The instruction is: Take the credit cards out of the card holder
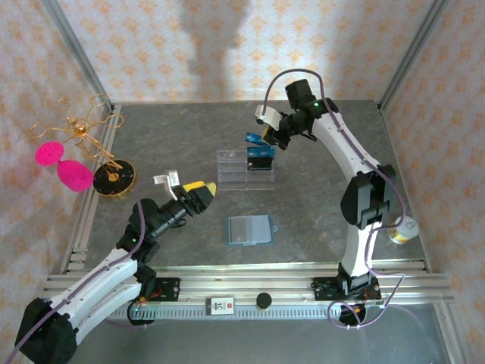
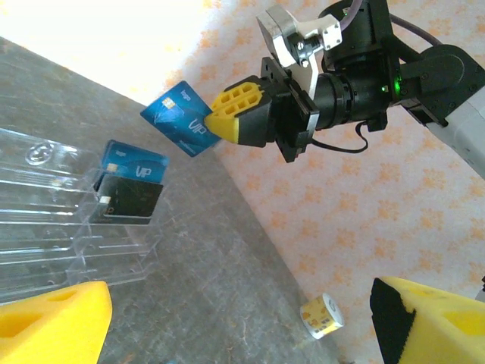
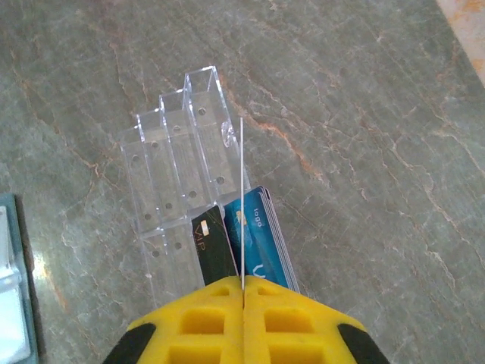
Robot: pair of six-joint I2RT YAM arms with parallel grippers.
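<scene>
Right jaws, seen from above, pinch a blue plastic credit card [image 1: 252, 138] over the clear tiered acrylic stand [image 1: 245, 173] mid-surface; left jaws hang spread; the open teal bifold card holder [image 1: 250, 229] lies toward the near edge. Left wrist: a black card and several blue cards [image 2: 130, 199] stand slotted. Right wrist: the held card [image 3: 242, 189] is edge-on; best lowered straight into the slot with the other blue cards before releasing.

card holder [image 3: 10, 303] cropped (left edge), tin [image 2: 322, 316] label unreadable
</scene>
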